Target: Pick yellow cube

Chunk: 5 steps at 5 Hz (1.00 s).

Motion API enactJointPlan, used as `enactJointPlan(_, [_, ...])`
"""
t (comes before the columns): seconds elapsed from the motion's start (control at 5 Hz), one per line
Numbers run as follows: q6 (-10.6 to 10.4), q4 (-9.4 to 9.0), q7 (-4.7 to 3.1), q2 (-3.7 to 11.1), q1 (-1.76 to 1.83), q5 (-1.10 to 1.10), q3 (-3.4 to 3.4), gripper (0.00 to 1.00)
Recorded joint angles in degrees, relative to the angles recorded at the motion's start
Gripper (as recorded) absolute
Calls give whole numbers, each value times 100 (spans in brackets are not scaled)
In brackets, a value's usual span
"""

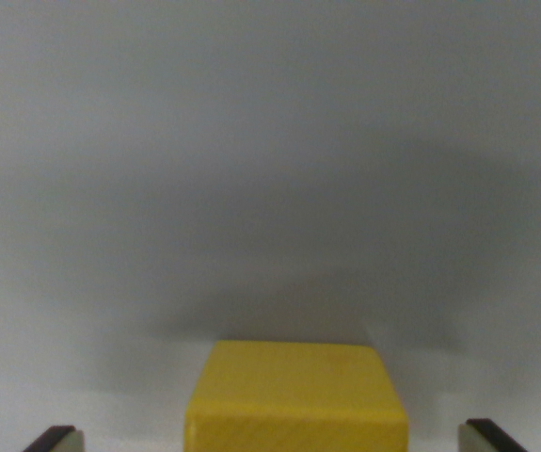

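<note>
A yellow cube (295, 397) fills the bottom centre of the wrist view, resting on a pale grey surface (270, 169). Its top face and part of its front face show. My gripper (268, 441) is open: one fingertip (55, 439) shows at the bottom left corner area and the other fingertip (488, 436) at the bottom right. The cube lies between the two fingertips, with a wide gap on each side, touching neither.
A soft dark shadow (345, 254) spreads over the grey surface behind the cube. Nothing else shows in this view.
</note>
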Motion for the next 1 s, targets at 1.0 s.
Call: enactJointPlan(1.0, [-121,-91,-10,49,0,10,-7,0])
